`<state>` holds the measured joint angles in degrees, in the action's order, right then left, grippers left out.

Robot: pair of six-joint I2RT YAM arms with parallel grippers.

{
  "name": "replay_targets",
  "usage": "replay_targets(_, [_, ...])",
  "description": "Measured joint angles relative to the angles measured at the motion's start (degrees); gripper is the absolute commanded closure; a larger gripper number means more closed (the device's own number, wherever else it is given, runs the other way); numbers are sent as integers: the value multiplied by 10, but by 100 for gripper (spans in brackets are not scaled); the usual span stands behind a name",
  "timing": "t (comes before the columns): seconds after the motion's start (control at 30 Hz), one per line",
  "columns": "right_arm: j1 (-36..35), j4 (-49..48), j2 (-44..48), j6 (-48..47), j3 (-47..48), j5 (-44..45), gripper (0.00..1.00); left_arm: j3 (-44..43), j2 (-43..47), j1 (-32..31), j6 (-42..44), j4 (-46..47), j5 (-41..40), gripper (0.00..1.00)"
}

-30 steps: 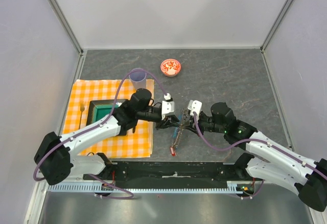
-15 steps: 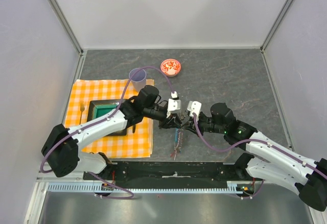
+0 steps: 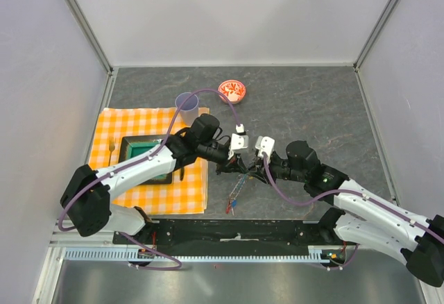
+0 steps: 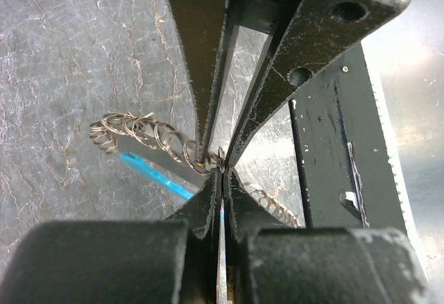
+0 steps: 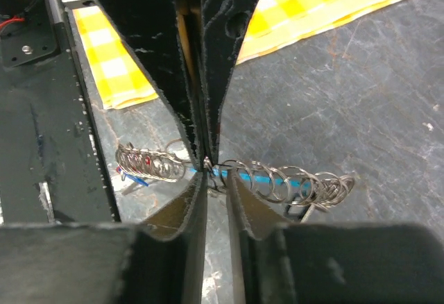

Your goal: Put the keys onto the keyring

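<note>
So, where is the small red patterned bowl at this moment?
In the top view, the red bowl stands on the bare table, far middle, just right of the cup at the checked cloth's far edge.

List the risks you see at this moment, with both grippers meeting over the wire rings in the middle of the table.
1. The left gripper pinches the thin wire of the keyring only at its very tips, so the wire could slip out.
2. The right gripper sits close beside it; the fingertips might collide or knock the wire loose.
3. The keys trail below toward the table; a slip could scatter them.
</note>
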<state>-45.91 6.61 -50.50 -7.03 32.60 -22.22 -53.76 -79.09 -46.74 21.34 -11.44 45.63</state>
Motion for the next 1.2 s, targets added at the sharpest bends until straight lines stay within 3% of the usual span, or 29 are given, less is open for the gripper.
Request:
replay_targets(0.17, [1, -39, 24, 38, -28, 37, 64, 17, 10, 0, -2, 27, -10, 98])
replay_targets(0.3, [21, -79, 47, 75, -42, 36, 63, 66, 39, 0, -15, 76, -24, 98])
replay_targets(0.6, [132, -199, 44, 181, -92, -76, 64, 147, 89, 1, -67, 183, -63, 98])
replay_targets(0.87, [137, -274, 13, 234, -106, -166, 64, 172, 102, 2, -111, 263, -72, 98])
replay_targets(1.2, [137, -301, -11, 245, -124, -180, 61, 199, 123, 4, -130, 313, -76, 98])
